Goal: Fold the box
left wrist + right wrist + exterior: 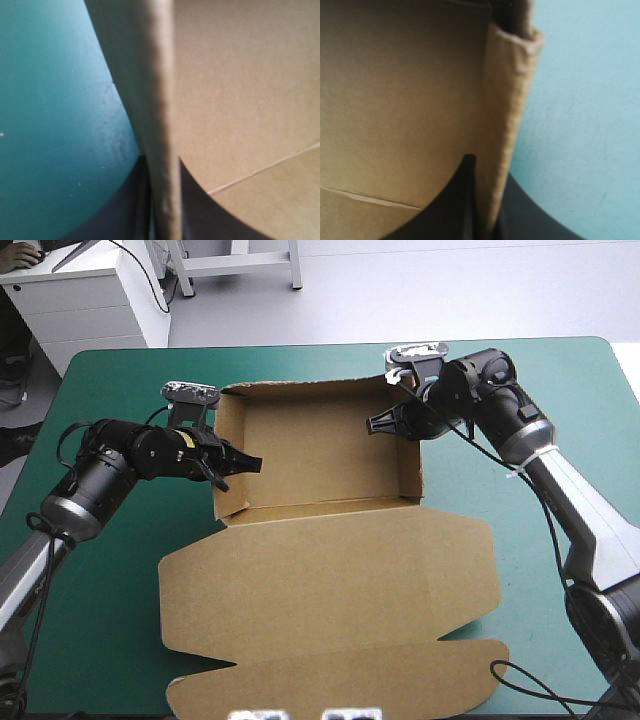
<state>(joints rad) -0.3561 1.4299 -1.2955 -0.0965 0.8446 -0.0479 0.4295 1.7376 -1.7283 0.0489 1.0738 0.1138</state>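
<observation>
Teal-green cover [120,380], brown box [320,445] tray, lid [330,580] near edge cut off, left jaws, right jaws each pinching a wall.

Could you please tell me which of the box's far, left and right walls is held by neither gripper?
The far wall: it stands free, while the left gripper pinches the left wall and the right gripper pinches the right wall.

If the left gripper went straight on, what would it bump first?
The black-fingered left gripper is shut on the brown cardboard box's raised left wall, so that wall comes first; probably the box floor beyond, though depth is unclear.
</observation>
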